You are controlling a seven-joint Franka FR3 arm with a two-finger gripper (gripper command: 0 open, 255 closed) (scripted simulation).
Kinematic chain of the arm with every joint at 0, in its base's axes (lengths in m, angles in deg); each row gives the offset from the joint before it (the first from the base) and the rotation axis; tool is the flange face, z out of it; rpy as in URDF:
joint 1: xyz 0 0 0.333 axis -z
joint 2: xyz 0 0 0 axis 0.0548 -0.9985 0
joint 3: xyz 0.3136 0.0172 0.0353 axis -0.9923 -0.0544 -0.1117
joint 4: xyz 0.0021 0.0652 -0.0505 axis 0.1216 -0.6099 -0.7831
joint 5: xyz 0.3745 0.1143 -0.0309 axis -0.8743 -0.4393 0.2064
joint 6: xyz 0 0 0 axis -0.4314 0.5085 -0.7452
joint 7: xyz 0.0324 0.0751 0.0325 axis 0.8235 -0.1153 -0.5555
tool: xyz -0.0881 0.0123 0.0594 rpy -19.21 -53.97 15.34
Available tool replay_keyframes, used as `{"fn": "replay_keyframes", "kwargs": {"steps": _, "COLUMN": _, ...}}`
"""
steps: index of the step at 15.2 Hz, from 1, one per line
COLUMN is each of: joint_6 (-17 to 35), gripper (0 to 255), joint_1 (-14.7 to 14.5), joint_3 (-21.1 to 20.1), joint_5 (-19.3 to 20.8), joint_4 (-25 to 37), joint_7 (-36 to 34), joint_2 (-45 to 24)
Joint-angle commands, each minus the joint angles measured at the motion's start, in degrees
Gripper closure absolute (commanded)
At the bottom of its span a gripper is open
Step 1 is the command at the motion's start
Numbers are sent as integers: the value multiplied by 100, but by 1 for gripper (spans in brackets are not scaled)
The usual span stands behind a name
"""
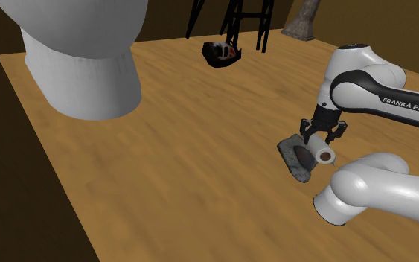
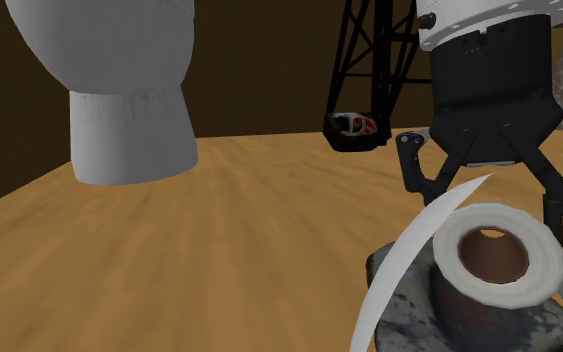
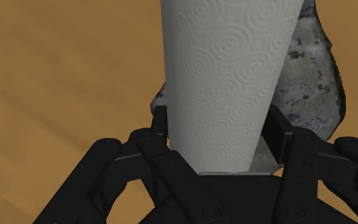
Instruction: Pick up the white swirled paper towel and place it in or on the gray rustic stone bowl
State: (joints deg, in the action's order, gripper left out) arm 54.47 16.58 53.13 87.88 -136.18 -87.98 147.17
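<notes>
On the wooden floor, close beside the arm's lower link, the one all-black gripper is clasping the single white paper towel roll, which is embossed with swirls. Its two fingers are closing on the roll's opposite sides. The roll is held on its side, above the one gray mottled stone bowl. Well apart, one large white pedestal-like form and one small black object with red markings are sitting on the floor.
</notes>
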Motion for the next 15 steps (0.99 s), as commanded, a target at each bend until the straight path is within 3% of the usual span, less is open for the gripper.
{"fn": "replay_keyframes", "kwargs": {"steps": 1, "joint_6": 0, "gripper": 0, "joint_1": 0, "joint_3": 0, "joint_5": 0, "joint_4": 0, "joint_7": 0, "joint_2": 0}}
{"fn": "replay_keyframes", "kwargs": {"steps": 6, "joint_6": 0, "gripper": 0, "joint_1": 0, "joint_3": 0, "joint_5": 0, "joint_4": 0, "joint_7": 0, "joint_2": 0}}
{"fn": "replay_keyframes", "kwargs": {"steps": 10, "joint_6": -562, "gripper": 0, "joint_1": -67, "joint_3": -137, "joint_5": -142, "joint_4": 808, "joint_7": -10, "joint_2": -255}}
{"fn": "replay_keyframes", "kwargs": {"steps": 15, "joint_6": -562, "gripper": 0, "joint_1": -69, "joint_3": -136, "joint_5": -141, "joint_4": 809, "joint_7": -11, "joint_2": -255}}
